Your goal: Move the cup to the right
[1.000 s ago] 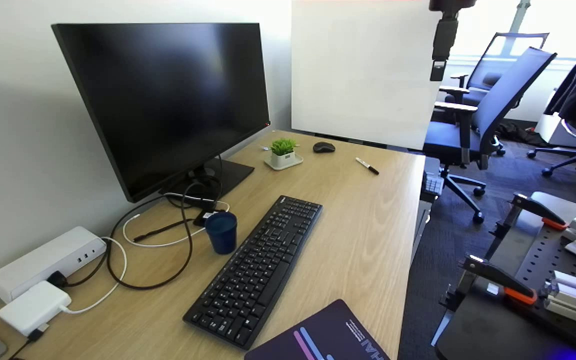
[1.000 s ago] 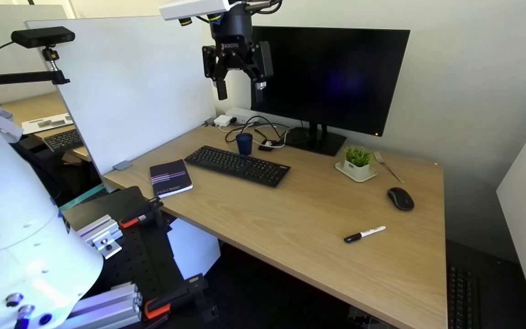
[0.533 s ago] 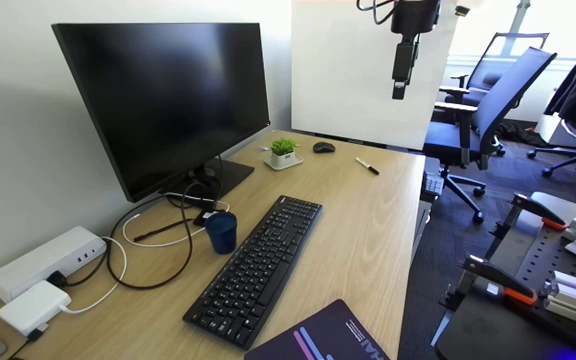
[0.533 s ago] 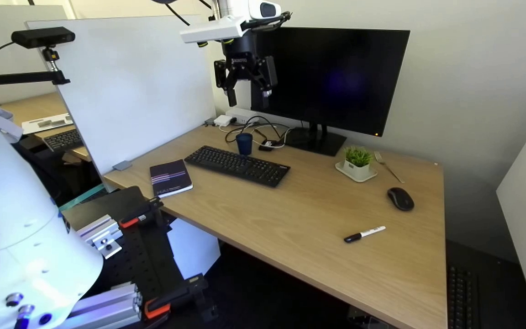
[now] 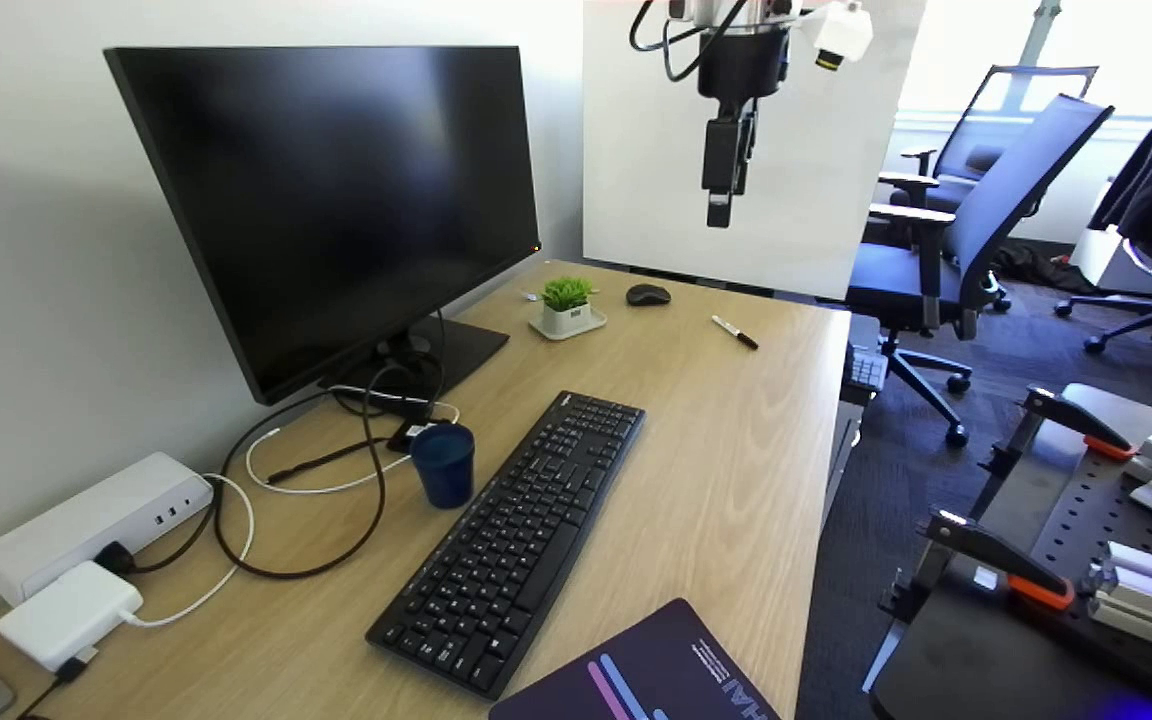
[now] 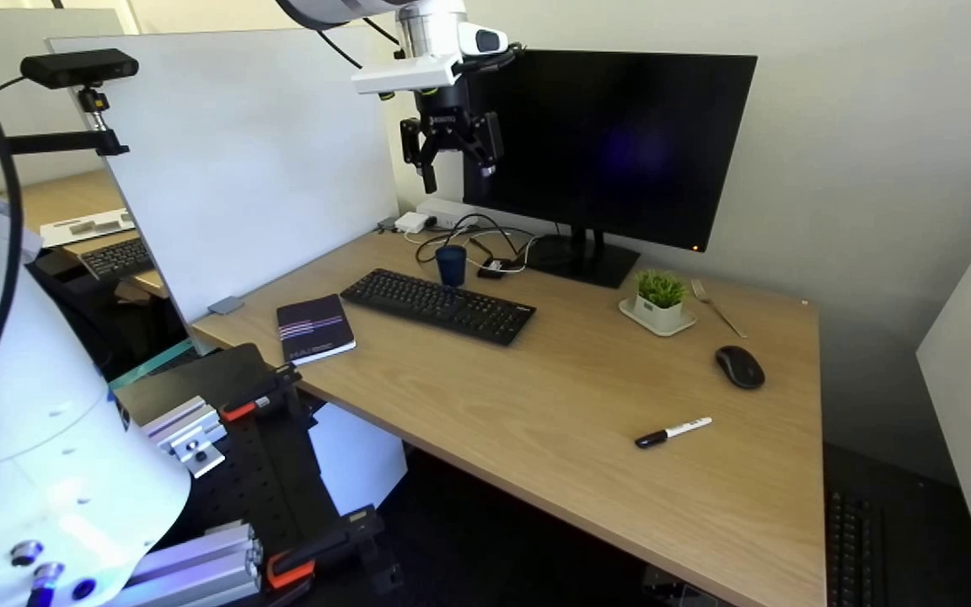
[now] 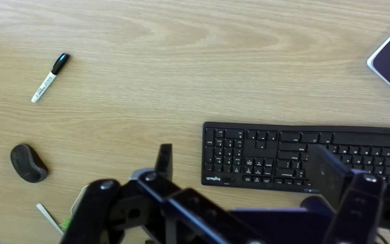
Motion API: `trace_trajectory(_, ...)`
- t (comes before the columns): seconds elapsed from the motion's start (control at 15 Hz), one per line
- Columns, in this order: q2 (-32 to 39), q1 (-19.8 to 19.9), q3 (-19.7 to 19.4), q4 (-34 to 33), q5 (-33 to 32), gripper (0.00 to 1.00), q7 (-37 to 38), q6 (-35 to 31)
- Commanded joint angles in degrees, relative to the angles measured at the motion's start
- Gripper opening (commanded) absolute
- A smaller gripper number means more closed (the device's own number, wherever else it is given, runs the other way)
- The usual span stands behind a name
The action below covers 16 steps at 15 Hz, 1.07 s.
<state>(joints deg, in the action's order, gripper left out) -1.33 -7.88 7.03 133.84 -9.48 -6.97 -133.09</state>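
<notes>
The small dark blue cup stands upright on the desk, between the keyboard and the looped cables. It also shows in an exterior view behind the keyboard. In the wrist view only a dark part of the cup shows at the bottom, half hidden by a finger. My gripper is open and empty, pointing down, well above the desk. It shows side-on in an exterior view, far from the cup. In the wrist view the gripper's fingers are wide apart above the keyboard.
The black keyboard lies right beside the cup. Cables lie on its other side, below the monitor. A potted plant, fork, mouse, marker and dark notebook are on the desk.
My gripper has come lower and moved in over the desk, toward the monitor side. It has stayed open. The cup and the other objects have not moved.
</notes>
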Motion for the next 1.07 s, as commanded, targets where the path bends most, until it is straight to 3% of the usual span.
trace_trajectory(0.0, 5.2, -0.5, 0.9, -5.0, -2.2, 1.00, 1.8, -0.6)
trace_trajectory(0.53, 19.0, -2.8, 0.5, -17.7, -5.1, 1.00, 3.7, -2.0)
trace_trajectory(1.0, 26.9, -4.9, 0.4, -25.6, -5.1, 1.00, 4.2, -2.2)
